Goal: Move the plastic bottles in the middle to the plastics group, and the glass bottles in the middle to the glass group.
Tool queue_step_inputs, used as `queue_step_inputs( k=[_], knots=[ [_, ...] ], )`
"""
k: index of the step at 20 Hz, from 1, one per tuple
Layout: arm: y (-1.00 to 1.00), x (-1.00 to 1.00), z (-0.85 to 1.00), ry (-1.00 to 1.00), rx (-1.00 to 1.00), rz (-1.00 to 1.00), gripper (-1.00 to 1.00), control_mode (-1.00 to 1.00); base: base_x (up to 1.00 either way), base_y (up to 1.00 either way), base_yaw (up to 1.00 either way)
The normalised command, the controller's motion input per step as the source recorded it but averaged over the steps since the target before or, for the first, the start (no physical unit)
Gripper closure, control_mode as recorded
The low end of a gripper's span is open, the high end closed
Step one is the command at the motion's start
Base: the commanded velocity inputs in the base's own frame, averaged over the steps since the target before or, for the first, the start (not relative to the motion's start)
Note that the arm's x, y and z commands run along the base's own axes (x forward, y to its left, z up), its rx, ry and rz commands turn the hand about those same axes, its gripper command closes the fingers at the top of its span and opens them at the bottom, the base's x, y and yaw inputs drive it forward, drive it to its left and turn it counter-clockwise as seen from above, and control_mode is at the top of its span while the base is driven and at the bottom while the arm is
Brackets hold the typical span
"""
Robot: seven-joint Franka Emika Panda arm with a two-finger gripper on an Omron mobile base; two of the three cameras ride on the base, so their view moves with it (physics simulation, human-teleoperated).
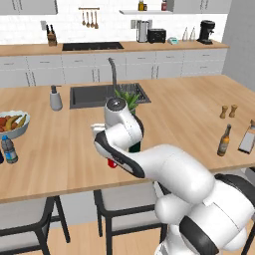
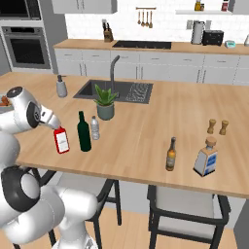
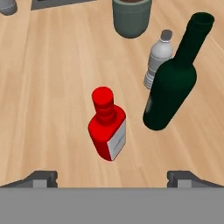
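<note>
In the hand view my gripper (image 3: 113,178) is open and hovers just above the red bottle (image 3: 107,127), which has a white label and stands upright on the island counter, with a fingertip wide on each side of it. To its right stand the tall dark green bottle (image 3: 174,81) and, behind that, the small clear water bottle (image 3: 158,61). The right base view shows the same three close together: red bottle (image 2: 61,140), green bottle (image 2: 84,132), water bottle (image 2: 95,128). A blue-labelled clear bottle (image 1: 8,149) stands at the far left. The brown bottle (image 2: 170,154) and flat pale bottle (image 2: 206,156) stand at the right.
A potted plant (image 2: 105,104) stands just behind the three bottles, in front of the sink (image 2: 116,91). A fruit bowl (image 1: 12,124) sits near the blue-labelled bottle. Two wooden shakers (image 2: 217,127) stand behind the flat bottle. A soap dispenser (image 1: 56,98) is left of the sink.
</note>
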Motion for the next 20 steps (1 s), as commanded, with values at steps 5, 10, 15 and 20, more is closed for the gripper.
queue_step_inputs(
  k=[5, 10, 15, 20],
  knots=[
    [-0.01, 0.41, -0.32, 0.00, 0.00, 0.00, -1.00, -1.00, 0.00, 0.00, 0.00],
    [0.00, 0.23, -0.07, 0.00, 0.00, 0.00, -1.00, -1.00, 0.00, 0.00, 0.00],
    [0.00, 0.14, -0.13, 0.00, 0.00, 0.00, -1.00, -1.00, 0.00, 0.00, 0.00],
    [0.00, 0.08, -0.14, 0.00, 0.00, 0.00, -1.00, -1.00, 0.00, 0.00, 0.00]
  ],
)
